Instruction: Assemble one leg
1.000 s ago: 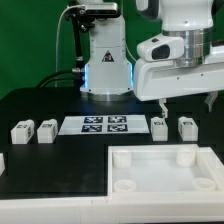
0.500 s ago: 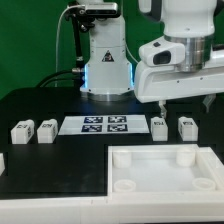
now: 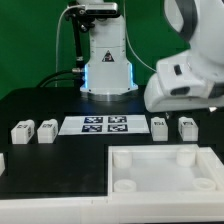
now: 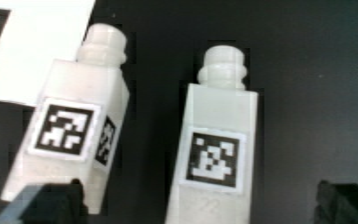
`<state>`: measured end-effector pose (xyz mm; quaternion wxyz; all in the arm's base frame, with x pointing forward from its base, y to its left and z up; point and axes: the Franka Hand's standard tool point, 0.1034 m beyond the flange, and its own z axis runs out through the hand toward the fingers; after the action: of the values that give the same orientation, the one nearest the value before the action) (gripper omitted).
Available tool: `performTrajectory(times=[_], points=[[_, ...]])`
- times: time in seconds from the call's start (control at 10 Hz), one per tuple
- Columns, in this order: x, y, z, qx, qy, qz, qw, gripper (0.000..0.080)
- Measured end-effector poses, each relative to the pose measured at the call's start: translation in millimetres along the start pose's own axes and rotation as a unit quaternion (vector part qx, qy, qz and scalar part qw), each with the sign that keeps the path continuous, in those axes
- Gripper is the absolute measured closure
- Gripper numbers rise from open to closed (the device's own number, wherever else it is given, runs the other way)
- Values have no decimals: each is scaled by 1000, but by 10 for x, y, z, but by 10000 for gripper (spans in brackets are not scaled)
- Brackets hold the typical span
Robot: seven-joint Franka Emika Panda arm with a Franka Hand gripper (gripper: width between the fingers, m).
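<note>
**Operator:** Now, where is the leg (image 4: pixel 220 135)?

**Technician:** On the surface (image 3: pixel 50 108), second out from the marker board (image 3: pixel 104 124). End effector (image 4: pixel 194 205) hangs over it, wide open, empty, likely aligning to grasp.

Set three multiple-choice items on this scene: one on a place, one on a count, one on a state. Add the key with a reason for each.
1. In the exterior view, where does the marker board lie relative to the legs?
A. To the exterior view's left of them all
B. Between two pairs of them
C. To the exterior view's right of them all

2. How many legs show in the exterior view?
A. Two
B. Four
C. Six

3. What state is the end effector in?
A. Open
B. Shut on a leg
C. Shut on nothing

Key:
1 B, a pair lies on each side of it.
2 B, two lie on each side.
3 A, the wrist view shows its fingertips wide apart.
</note>
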<state>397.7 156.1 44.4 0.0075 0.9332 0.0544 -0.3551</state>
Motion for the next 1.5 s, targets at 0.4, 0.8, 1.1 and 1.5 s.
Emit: performTrajectory(times=[0.4,0.8,1.1,1.5], points=[[33,-24,32,0,-18,4,1000,151],[78,-162,358,-7,-49,12,999,151],[86,-177,419,-8,-53,9,999,151],[86,-175,419,-8,-53,9,999,511]])
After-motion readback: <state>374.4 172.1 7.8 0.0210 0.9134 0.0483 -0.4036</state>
